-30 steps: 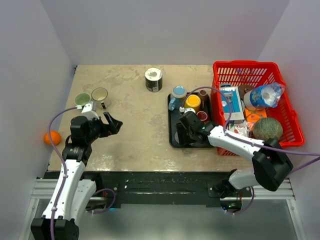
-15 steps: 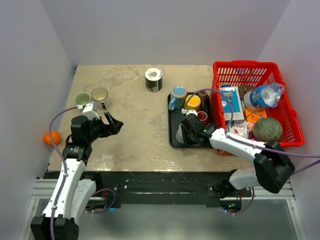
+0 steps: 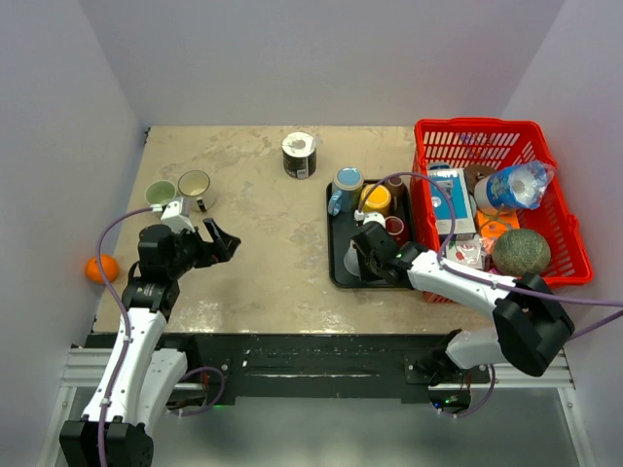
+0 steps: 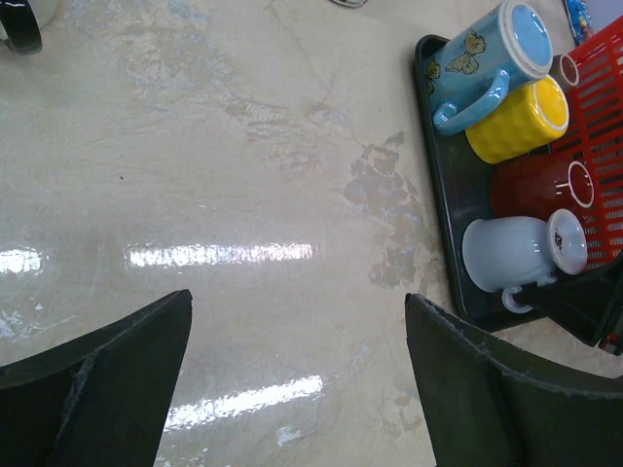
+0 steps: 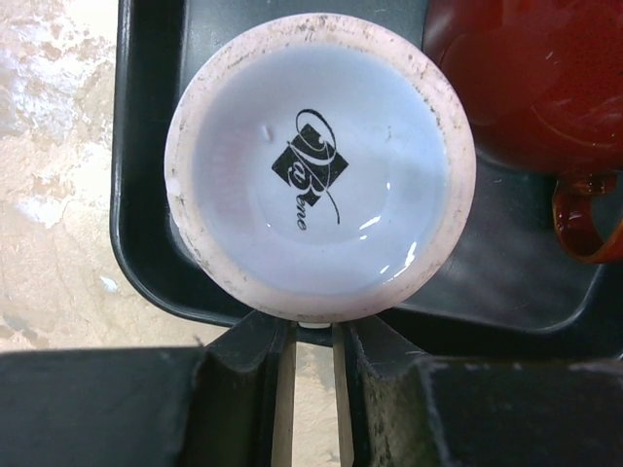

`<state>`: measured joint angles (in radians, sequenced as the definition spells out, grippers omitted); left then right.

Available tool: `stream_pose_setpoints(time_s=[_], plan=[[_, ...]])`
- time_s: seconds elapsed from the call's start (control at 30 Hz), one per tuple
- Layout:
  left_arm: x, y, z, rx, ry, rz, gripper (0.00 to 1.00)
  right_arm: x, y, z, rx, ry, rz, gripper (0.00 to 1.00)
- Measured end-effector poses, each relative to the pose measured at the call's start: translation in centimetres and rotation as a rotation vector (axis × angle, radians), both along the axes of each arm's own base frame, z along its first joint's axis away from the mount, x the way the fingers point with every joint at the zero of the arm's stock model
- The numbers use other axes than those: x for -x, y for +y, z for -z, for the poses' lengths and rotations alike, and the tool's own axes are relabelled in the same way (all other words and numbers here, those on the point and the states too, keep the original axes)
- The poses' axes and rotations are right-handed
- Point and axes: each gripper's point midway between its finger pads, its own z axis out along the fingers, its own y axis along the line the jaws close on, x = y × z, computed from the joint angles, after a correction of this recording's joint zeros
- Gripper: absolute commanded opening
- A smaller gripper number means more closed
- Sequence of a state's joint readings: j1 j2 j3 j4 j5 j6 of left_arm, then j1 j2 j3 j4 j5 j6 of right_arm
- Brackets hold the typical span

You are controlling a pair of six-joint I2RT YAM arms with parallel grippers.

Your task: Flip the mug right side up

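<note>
Top external view: the right gripper [image 3: 367,261] works at the near left corner of the black tray [image 3: 336,279], where the white mug [image 3: 351,261] still stands upside down. A second ago the gripper's body covered that corner. It has since drawn slightly toward the tray's near edge, and the mug's pale wall has come into sight at its left.

The right wrist camera looks square at the mug's stamped base, which faces the gripper. The jaws are drawn to a narrow slit just below the base and appear pinched on the mug's handle, though the contact itself is hard to make out. A red mug [image 5: 526,78] sits just beside it, farther into the tray.

Well left of the tray, the left gripper [image 3: 219,240] hangs over the bare table, jaws spread wide and holding nothing.

The view suggests the mug is still on its rim and not yet turned. By this reading, it remains to roll the mouth upward and set the base down without knocking its red neighbour.
</note>
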<state>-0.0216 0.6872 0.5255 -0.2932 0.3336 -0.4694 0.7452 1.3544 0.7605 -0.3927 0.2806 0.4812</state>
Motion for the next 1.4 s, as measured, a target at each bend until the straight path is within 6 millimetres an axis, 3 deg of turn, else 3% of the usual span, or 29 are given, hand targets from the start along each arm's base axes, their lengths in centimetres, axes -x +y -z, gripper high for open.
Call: stream_pose_setpoints(time_s=[0.3,0.63,0.77,1.07,1.23,1.4], plan=[[0.0,0.0,0.0,0.0,0.0,0.002,0.95,0.3,-0.4,-0.5,-0.024,-0.026,0.028,0.0],[0.2,-1.8,-1.2,0.052,-0.047,0.105,0.95,0.9,1.1,-8.1,-0.296,-0.167,0.033,0.0],[0.9,-4.3,-2.8,0.151,-0.122,0.247,0.96,1.5,3.2,-11.0,-0.462,-0.18,-0.011,0.0],[4.8,-10.1,-9.4,0.421,-0.335,0.55,0.97,2.1,10.1,-20.7,-0.945,-0.253,-0.177,0.0],[7.4,-13.7,-11.9,0.504,-0.359,0.7,0.97,2.6,13.2,-23.6,-1.071,-0.256,-0.278,0.0],[7.0,-14.6,-12.9,0.557,-0.355,0.673,0.96,3.8,15.3,-25.2,-1.152,-0.254,-0.366,0.0]])
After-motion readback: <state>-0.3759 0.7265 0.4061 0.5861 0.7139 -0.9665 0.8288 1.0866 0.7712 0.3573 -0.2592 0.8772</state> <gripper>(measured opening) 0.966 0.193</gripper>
